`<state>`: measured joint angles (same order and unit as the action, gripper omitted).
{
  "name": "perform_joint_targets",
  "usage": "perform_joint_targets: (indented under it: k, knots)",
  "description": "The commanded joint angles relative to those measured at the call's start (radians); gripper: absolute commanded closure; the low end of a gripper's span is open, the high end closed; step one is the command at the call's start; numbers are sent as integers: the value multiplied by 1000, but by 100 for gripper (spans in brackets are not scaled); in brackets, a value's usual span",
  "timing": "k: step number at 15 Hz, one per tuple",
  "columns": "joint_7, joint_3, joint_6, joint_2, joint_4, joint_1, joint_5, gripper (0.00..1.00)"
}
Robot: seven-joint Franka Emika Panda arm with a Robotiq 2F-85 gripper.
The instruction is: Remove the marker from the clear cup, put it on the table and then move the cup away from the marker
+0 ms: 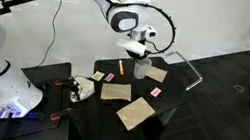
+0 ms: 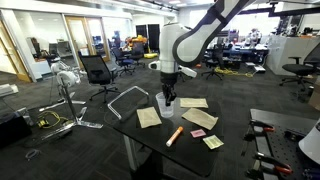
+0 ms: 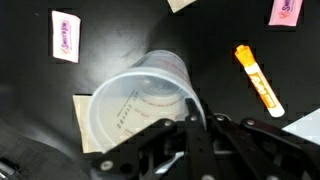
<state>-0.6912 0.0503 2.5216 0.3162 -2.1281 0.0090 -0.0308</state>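
One Franka arm reaches over the black table (image 2: 235,150) with its gripper (image 3: 192,118) pointing down at the clear cup (image 3: 130,105). In the wrist view the fingers (image 3: 190,104) are drawn close together on the rim, pinching the cup's wall on the side nearest the marker. The cup is empty and open end up, and sits directly under the gripper in both exterior views (image 2: 166,103) (image 1: 140,70). Whether its base rests on the tabletop cannot be told.

The marker (image 3: 259,80), orange with a pale tip, lies flat on the dark surface, apart from the cup. In an exterior view it lies nearer the camera than the cup, near the table's front edge (image 2: 174,135).

A tan cardboard piece (image 3: 82,112) shows from behind the cup's wall in the wrist view. Other cardboard pieces (image 2: 201,118) lie spread around the cup. Small pink squares (image 3: 64,35) lie on the table, one close beside the marker
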Motion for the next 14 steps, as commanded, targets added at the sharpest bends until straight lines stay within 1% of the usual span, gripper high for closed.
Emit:
perform_joint_targets:
  k: [1, 6, 9, 14]
  knots:
    - [74, -12, -45, -15, 19, -26, -36, 99]
    - [106, -28, -19, 4, 22, -65, -21, 99]
    - [115, -24, 5, 24, 24, -96, -1, 99]
    - [118, -20, 24, 48, 28, -123, 4, 99]
